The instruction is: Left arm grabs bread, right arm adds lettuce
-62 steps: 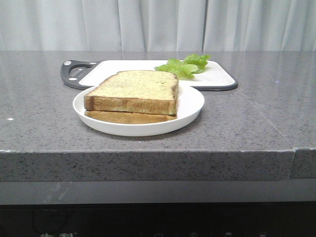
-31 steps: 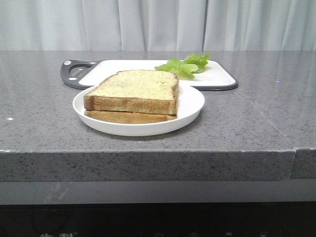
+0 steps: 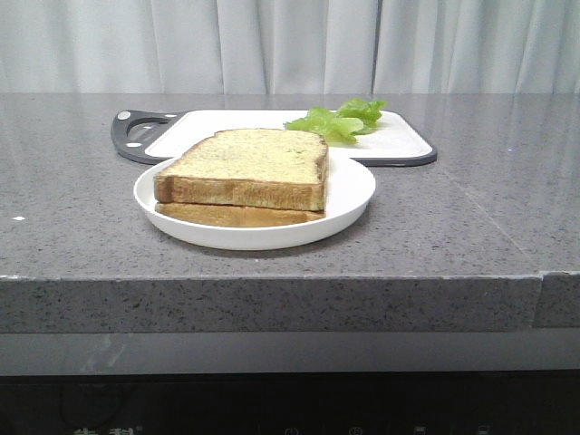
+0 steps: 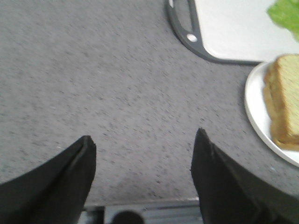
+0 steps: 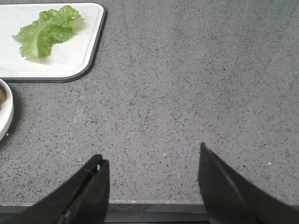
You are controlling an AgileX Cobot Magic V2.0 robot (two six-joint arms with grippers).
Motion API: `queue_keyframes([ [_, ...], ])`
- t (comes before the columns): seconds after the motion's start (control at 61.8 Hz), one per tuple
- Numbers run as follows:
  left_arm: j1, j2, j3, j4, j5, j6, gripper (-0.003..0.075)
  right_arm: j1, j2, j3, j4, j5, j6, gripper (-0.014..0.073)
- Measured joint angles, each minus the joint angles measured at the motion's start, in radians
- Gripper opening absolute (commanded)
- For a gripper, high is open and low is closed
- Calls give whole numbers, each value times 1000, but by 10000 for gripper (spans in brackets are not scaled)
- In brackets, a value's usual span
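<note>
The bread (image 3: 246,166) is a thick toast slice with a pale speckled face, lying on top of a thinner slice (image 3: 231,215) on a white plate (image 3: 349,192); its edge (image 4: 282,100) also shows in the left wrist view. The lettuce (image 3: 343,120) lies on the white cutting board (image 3: 399,143) behind the plate, and the lettuce (image 5: 44,33) is also in the right wrist view. My left gripper (image 4: 145,140) is open over bare counter, to the left of the plate (image 4: 256,114). My right gripper (image 5: 152,158) is open over bare counter near the front edge, away from the board. Neither arm appears in the front view.
The cutting board (image 4: 233,32) has a dark grey rim and handle (image 3: 136,134) at its left end. The grey speckled counter (image 3: 471,227) ends in a front edge (image 3: 272,281). A pale curtain (image 3: 290,45) hangs behind.
</note>
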Motion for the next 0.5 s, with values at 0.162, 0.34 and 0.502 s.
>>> queue_keyframes([
  [0.162,0,161,-91,-192,127,132,403,0,0,0,0,0,0,467],
  [0.34,0,328,-180,-323,175,230,386,0,0,0,0,0,0,466],
  [0.502,-39,458,-252,-405,182,294,386,0,0,0,0,0,0,466],
])
